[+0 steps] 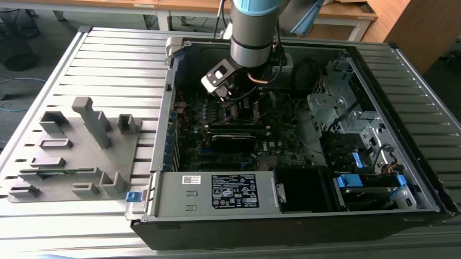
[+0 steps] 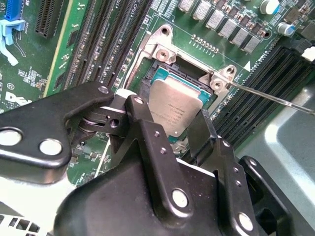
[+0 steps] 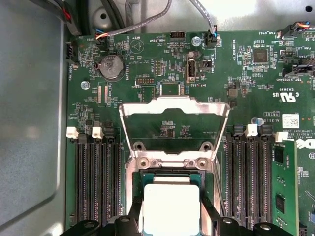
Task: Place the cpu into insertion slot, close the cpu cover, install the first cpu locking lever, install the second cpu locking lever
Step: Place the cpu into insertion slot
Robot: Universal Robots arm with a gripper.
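Because the end effector [image 2: 171, 115] is clenched on the cpu [image 2: 178, 101], with its black fingers [image 2: 147, 132] against two opposite edges, everything depends now on how straight the chip meets the insertion slot [image 2: 170, 69]. From where I stand, the arm reaches down into the open computer case [image 1: 164, 135] on the slatted counter [image 1: 108, 59], toward the far part of the board. The cpu is directly over the slot, very near to it or partly in it; I cannot tell if it already rests on the contacts. In the second wrist view a dark strip of the slot is open along one edge of the chip, so I think the chip may be a little shifted or tilted. If it goes down like this, a corner could land on the rim, or the fine contacts below could bend. If the grip is let go too high, the chip could drop crooked. The cpu cover [image 3: 172, 102] is swung open at the hinge side of the slot, and a thin locking lever [image 2: 270, 97] lies just beside the slot; I believe the fingers could catch either one. The memory slots [image 3: 96, 182] on both sides leave little room.
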